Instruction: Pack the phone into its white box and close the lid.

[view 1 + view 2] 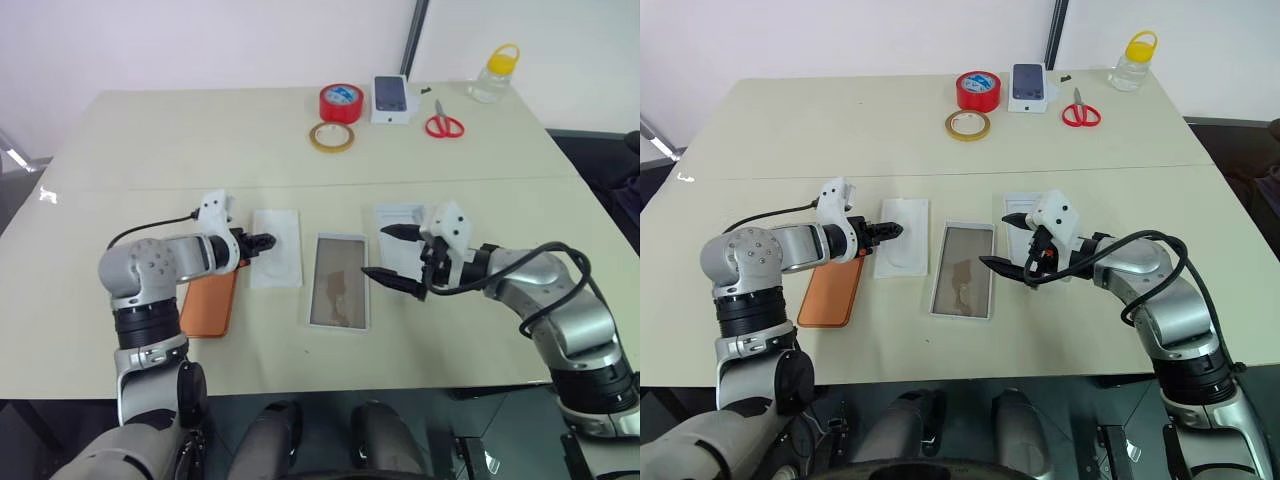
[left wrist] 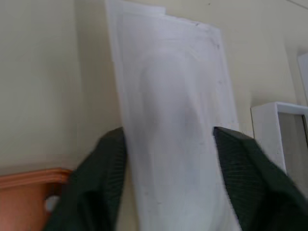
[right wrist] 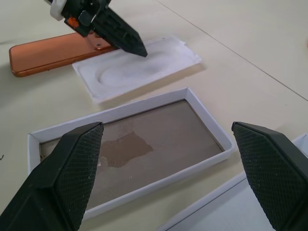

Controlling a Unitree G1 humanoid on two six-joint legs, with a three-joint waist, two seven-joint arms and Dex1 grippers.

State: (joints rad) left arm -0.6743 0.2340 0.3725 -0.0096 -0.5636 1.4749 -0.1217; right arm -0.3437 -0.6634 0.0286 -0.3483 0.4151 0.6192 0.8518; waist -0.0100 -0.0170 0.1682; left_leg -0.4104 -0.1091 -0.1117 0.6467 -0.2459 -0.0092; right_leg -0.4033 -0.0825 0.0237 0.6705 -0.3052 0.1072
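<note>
Left gripper, jaws apart, straddles flat white oval-recessed insert; redirect it to slim copper-orange phone. Right gripper gapes wide.

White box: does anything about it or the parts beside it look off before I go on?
The white box lies square and empty, but its glossy brown floor shows an irregular darker blotch near the middle, like a stain or a reflection; I cannot tell which. The phone lies partly under the left arm. Nothing looks spilled or broken.

Silver arms, blk cables, wht wrist housings
</note>
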